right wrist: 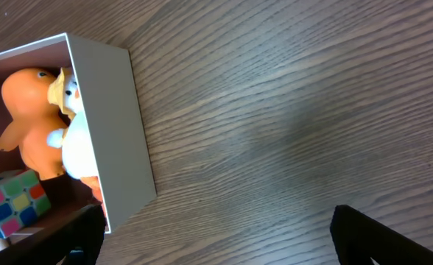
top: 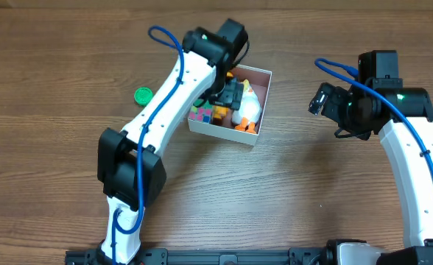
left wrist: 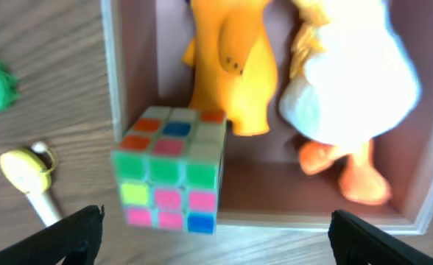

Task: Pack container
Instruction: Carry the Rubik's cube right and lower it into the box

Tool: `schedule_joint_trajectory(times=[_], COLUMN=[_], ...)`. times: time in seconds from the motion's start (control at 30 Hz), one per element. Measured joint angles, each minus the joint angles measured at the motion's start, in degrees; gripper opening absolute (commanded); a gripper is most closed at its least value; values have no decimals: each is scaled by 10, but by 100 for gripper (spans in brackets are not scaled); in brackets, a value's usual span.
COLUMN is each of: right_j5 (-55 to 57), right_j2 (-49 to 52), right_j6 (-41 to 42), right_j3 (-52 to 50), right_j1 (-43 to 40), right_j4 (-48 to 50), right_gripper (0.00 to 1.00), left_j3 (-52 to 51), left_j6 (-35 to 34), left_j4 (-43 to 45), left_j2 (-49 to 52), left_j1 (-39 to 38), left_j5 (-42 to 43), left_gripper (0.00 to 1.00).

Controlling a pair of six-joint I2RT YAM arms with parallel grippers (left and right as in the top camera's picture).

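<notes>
The box [top: 263, 92] sits on the wooden surface [top: 290, 191] a little left of centre and toward the far side, under the left arm's wrist. Inside it lie an orange toy [left wrist: 231, 66], a white duck [left wrist: 349, 81] with orange feet, and a coloured puzzle cube [left wrist: 171, 169] in a corner against the walls. Whether the cube rests flat on the floor or rides up on the rim, I cannot tell.

The left pincer [left wrist: 216, 224] hangs just above that corner, fingers spread wide and holding nothing. I judge the packing to be well along, with the cube's placing as the step in hand.

The next move probably calls for going down to the cube and closing on it briefly to settle it in the box, then reaching for what lies outside. A green cap [top: 143, 95] lies to the left, apart from the box. A small yellow piece on a pale stem [left wrist: 29, 173] lies nearer the box wall. That closeness to the thin wall could crowd a grasp.

The right pincer [right wrist: 216, 228] is wide and empty too, off to the box's right over bare wood, well apart from the toys.
</notes>
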Motion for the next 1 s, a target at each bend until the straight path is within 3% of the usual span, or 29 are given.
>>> schedule_joint_trajectory(times=[0.07,0.1,0.13,0.17,0.23,0.27,0.67,0.93,1.0], right_j5=[0,0,0,0,0,0,0,0,0], right_j2=[0,0,0,0,0,0,0,0,0], right_j6=[0,0,0,0,0,0,0,0,0], right_j3=[0,0,0,0,0,0,0,0,0], right_j1=[0,0,0,0,0,0,0,0,0], right_j4=[0,-1,-1,-1,-2,-2,-5,-4,-5], right_gripper=[100,100,100,100,100,100,100,100,100], left_j3=[44,73,90,102,111,111,-31,-155,-161], left_j6=[0,0,0,-1,2,6,9,9,9], left_j4=[-27,-44,-54,-59,-67,-70,-7,86,93], left_j2=[0,0,0,0,0,0,0,1,1], left_j1=[0,0,0,0,0,0,0,0,0], left_j5=[-2,-5,-7,-9,-15,-20,-43,-43,-43], left_gripper=[96,88,75,48,24,22,29,45,56])
